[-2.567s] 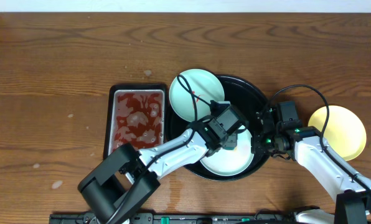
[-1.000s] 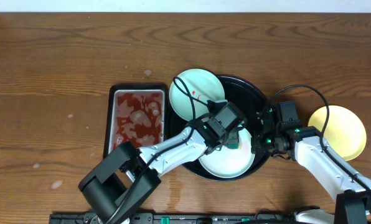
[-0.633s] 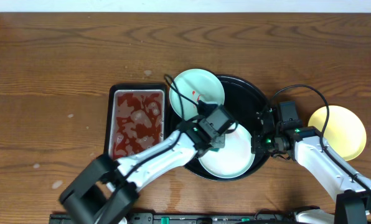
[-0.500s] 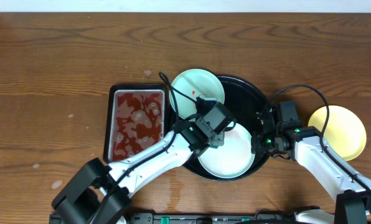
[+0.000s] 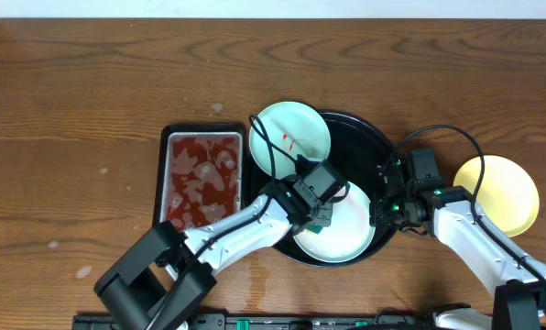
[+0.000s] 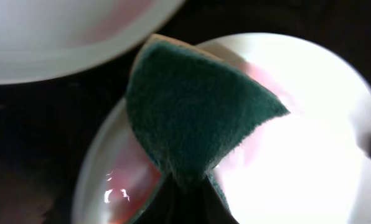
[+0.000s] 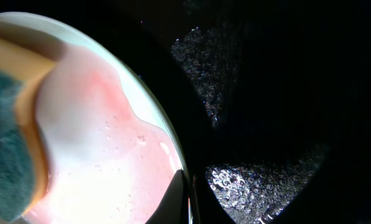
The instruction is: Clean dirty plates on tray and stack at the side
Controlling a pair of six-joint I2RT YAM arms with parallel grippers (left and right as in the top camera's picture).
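On the black tray [image 5: 365, 147] lie two pale mint plates. The back one [image 5: 289, 137] carries red smears and overlaps the tray's rim. On the front one [image 5: 342, 236] [image 6: 310, 155] there is a thin pink film. My left gripper [image 5: 322, 216] [image 6: 185, 186] is shut on a green sponge [image 6: 198, 112] with a yellow backing, pressed on the front plate's left part. At that plate's right rim [image 7: 167, 146], my right gripper [image 5: 379, 213] [image 7: 188, 190] is shut on the edge. A pale yellow plate [image 5: 497, 194] rests on the wood tabletop to the right.
A small rectangular metal tray [image 5: 202, 179] holding red sauce stands just left of the black tray. The wet black tray floor [image 7: 266, 93] shows right of the held rim. Brown wood tabletop [image 5: 90, 110] surrounds everything.
My left gripper swept the sponge leftward across the front plate, then came back slightly toward its near left part. The right arm and all three plates have stayed put.
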